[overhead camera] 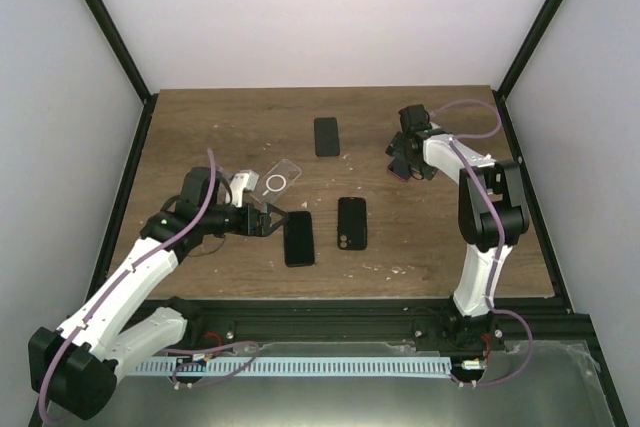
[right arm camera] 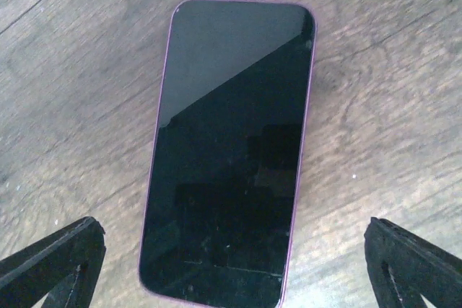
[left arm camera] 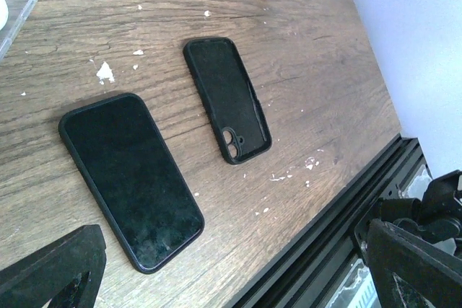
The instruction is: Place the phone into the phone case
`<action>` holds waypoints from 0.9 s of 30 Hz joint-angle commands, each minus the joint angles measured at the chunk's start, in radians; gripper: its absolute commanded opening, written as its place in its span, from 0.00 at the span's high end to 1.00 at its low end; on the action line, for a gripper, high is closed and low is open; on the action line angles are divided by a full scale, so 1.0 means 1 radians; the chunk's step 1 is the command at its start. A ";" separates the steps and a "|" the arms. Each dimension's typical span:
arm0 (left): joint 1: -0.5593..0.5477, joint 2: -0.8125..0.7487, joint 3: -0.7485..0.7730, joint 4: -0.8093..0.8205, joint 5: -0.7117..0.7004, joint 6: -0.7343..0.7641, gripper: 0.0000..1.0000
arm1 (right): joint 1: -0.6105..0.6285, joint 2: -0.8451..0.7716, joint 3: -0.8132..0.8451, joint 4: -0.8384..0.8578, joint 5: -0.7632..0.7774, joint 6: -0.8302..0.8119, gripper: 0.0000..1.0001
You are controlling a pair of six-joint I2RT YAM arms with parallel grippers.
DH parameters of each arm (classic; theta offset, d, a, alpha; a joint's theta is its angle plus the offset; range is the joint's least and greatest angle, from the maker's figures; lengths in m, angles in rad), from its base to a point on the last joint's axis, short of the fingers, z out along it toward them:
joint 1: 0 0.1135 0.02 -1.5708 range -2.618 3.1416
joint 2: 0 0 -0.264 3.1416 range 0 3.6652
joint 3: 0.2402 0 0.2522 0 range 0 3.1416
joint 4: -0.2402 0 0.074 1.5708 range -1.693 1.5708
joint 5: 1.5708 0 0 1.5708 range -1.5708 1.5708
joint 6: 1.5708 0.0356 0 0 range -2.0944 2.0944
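A phone with a purple rim (right arm camera: 227, 156) lies screen up on the wood. My right gripper (right arm camera: 231, 272) hangs open over its near end, one finger on each side and neither touching it. In the top view that gripper (overhead camera: 405, 160) is at the back right. A black phone case (left arm camera: 227, 99) lies empty, inside up, camera hole toward the table's front. Left of it lies a black phone (left arm camera: 130, 178) with a black rim. My left gripper (left arm camera: 238, 279) stands open high above the table near that phone, holding nothing. It is at centre left (overhead camera: 268, 221) in the top view.
A clear case (overhead camera: 281, 180) with a white ring lies behind the left gripper. Another dark phone (overhead camera: 326, 136) rests at the back centre. White flecks dot the wooden table (overhead camera: 200, 127). The black frame rail (left arm camera: 339, 207) runs along the front edge.
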 commanded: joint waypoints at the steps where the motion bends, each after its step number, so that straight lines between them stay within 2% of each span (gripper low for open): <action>1: 0.004 -0.007 -0.001 -0.004 0.023 0.023 0.00 | -0.019 0.062 0.092 -0.075 0.065 0.044 0.01; 10: 0.005 -0.027 -0.013 0.007 0.019 0.020 0.00 | -0.022 0.143 0.156 -0.026 0.016 0.049 0.01; 15: 0.005 -0.024 -0.012 0.005 0.017 0.020 0.00 | -0.024 0.199 0.213 -0.099 0.049 0.097 0.01; 27: 0.006 -0.027 -0.015 0.008 0.008 0.017 0.00 | -0.044 0.237 0.214 -0.079 0.048 0.074 0.05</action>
